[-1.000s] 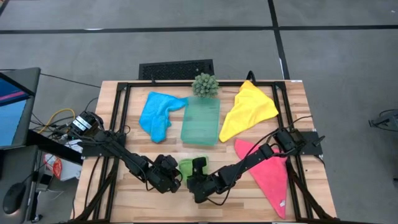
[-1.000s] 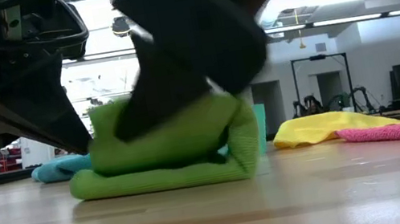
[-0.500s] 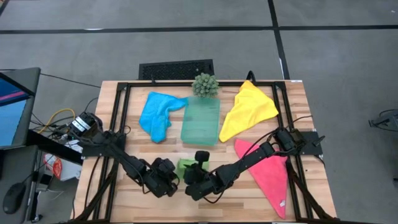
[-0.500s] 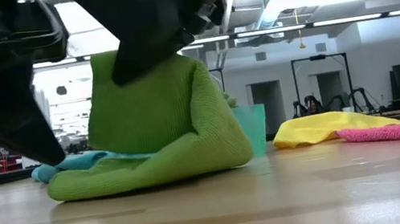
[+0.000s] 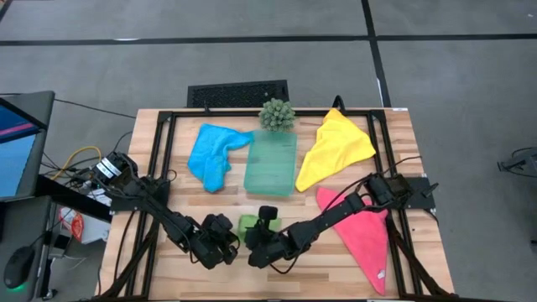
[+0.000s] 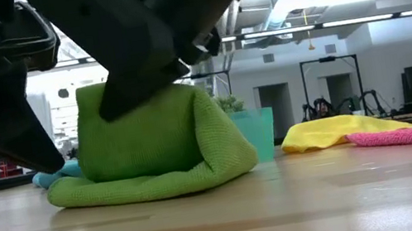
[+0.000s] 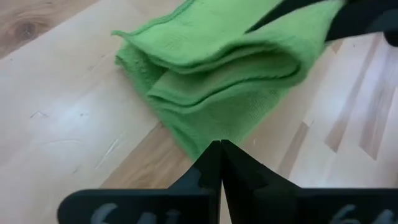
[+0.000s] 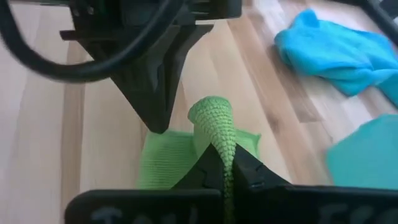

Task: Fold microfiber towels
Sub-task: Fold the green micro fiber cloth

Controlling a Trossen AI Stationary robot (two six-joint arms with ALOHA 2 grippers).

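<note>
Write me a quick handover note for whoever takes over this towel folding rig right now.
Right pincer: shut on the green towel, holding a fold of it up at the table's front centre.
Left pincer: shut, empty, tips at the green towel's edge.
Blue towel: crumpled, left of the teal tray.
Yellow towel: loose, right of the tray.
Pink towel: spread flat under the right arm.
Done: green towel partly folded.
Left: finish green, then fold blue, yellow and pink.
</note>
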